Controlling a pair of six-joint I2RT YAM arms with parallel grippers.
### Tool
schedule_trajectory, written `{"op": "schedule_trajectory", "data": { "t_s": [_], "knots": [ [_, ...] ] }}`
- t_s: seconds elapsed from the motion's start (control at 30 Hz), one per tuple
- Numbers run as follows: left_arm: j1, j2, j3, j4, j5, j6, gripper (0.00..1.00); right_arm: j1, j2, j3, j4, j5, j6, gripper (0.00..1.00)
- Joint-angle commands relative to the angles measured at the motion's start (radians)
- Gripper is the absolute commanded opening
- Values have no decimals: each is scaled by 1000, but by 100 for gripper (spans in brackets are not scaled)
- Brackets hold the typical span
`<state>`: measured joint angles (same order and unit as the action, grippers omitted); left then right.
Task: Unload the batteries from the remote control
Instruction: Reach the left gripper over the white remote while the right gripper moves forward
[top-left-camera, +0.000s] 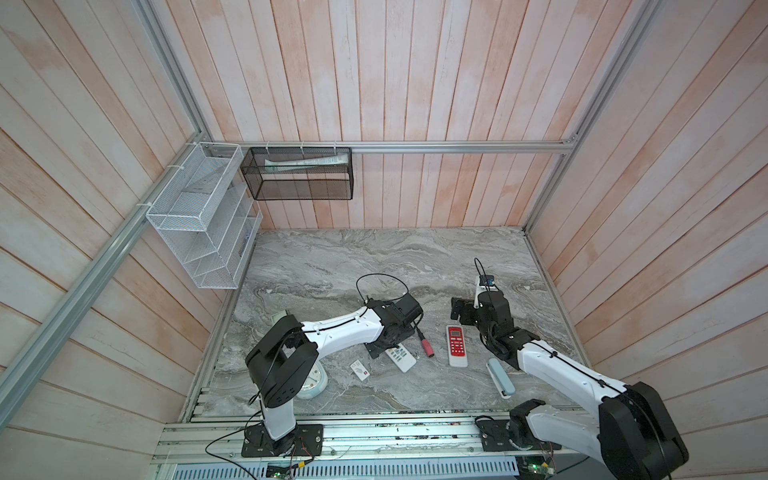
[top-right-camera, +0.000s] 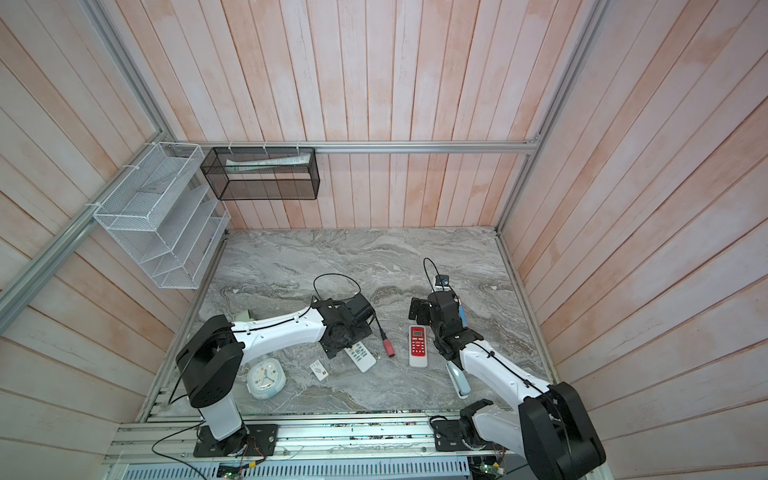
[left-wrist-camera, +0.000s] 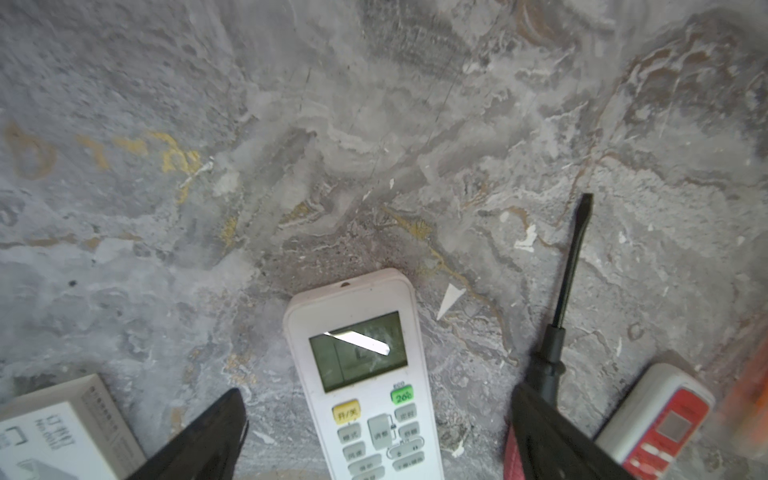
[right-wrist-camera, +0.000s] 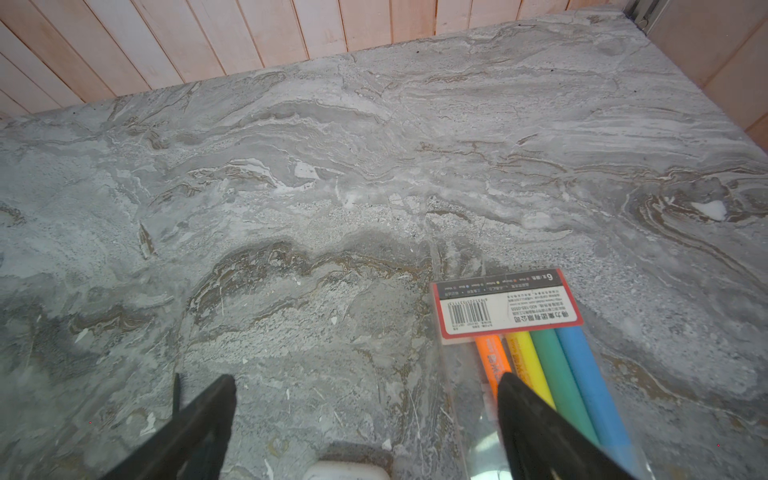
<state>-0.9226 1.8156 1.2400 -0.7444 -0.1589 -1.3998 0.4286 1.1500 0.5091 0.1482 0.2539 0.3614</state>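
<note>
Table (top-left-camera: 374, 257): grey marble; things lie toward its front edge.
Left gripper (left-wrist-camera: 378, 390): jaws wide, either side of the white remote (left-wrist-camera: 361, 374), gripping nothing.
Right gripper (right-wrist-camera: 366, 379): wide, empty, over bare surface.
Clock (top-right-camera: 266, 378): front-left corner; whole only in a top view.
Red remote (top-left-camera: 457, 345): mid-front; both remotes buttons up, backs hidden.
Pen pack (right-wrist-camera: 507, 303): plain only from the right wrist.
Screwdriver (left-wrist-camera: 569, 274): between the remotes, handle cut off.

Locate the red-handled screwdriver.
In both top views the screwdriver lies on the table near the middle, between the white remote and the red remote.
</note>
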Motion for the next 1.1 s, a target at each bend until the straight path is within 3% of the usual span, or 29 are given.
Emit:
{"op": "schedule_trajectory", "data": {
  "t_s": [0.0, 0.47, 1.07],
  "knots": [
    [-7, 29, 20, -27, 18, -54, 100, 3, -20, -8, 15, 15, -12, 98],
    [-7, 119, 79, -66, 74, -41, 97, 4, -44, -12, 13, 15, -7, 98],
    [1, 143, 75, -42, 119, -15, 74, 2, -92, -28, 16, 28, -13, 98]
  ]
}}
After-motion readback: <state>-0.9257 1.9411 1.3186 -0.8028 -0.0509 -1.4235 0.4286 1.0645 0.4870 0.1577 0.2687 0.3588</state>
